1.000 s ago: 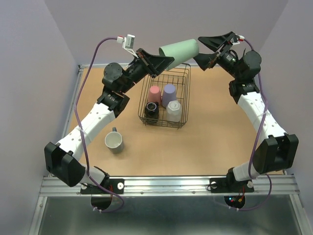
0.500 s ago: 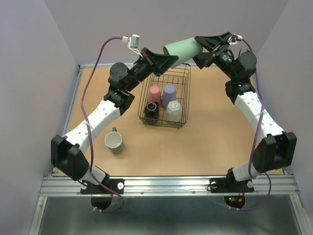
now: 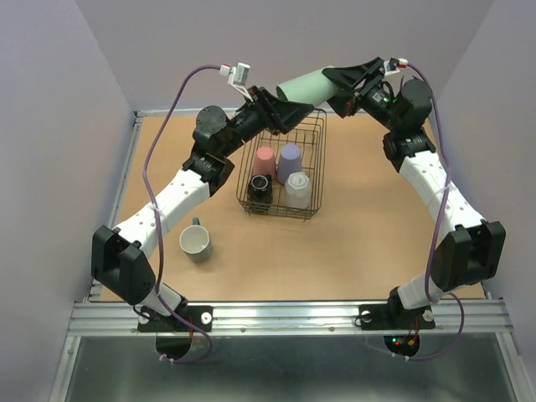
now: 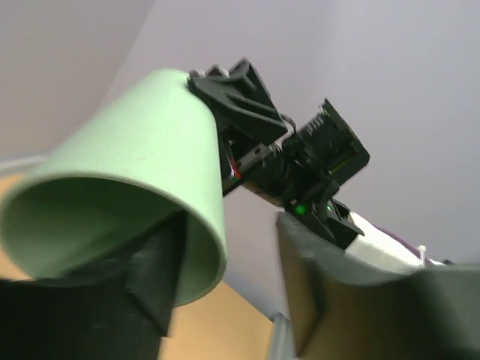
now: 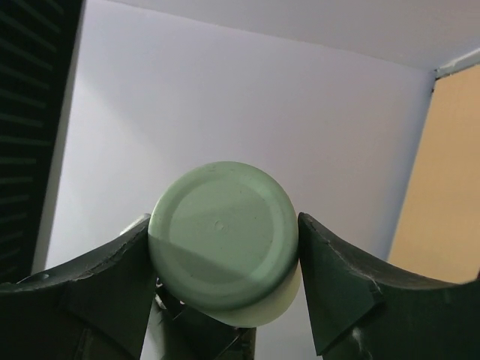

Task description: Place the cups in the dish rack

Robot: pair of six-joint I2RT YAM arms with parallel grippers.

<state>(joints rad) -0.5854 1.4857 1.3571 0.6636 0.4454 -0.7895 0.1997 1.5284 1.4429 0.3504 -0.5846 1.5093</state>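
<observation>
From above, the dish rack (image 3: pixel 282 172) stood on the table (image 3: pixel 368 234). Inside it were a pink cup (image 3: pixel 265 159) and a lavender cup (image 3: pixel 290 158) along its far half. A dark brown mug (image 3: pixel 260 186) and a white cup (image 3: pixel 298 189) sat in its near half. A light grey mug (image 3: pixel 195 240) stood mouth-up outside the rack, off its near left corner and well apart from it. The pale green cup (image 3: pixel 306 83) hung in the air above the rack's far edge. It lay on its side between the left gripper (image 3: pixel 295 106) at its mouth and the right gripper (image 3: pixel 333 86) at its base. This view could not settle how either pair of fingers was set.

The left wrist camera showed the mouth end, and neither the rack nor its cups were in its frame. One finger (image 4: pixel 154 274) reached into the green cup's open mouth against the wall. The other finger (image 4: pixel 311 296) stood clear of the outside with a gap between, so the left gripper was spread. The right gripper's black fingers sat on the cup's far end.

The right wrist camera showed only the cup's round base, with both fingers (image 5: pixel 337 289) pressed against its sides, pinching it. The rack was out of its frame too.
</observation>
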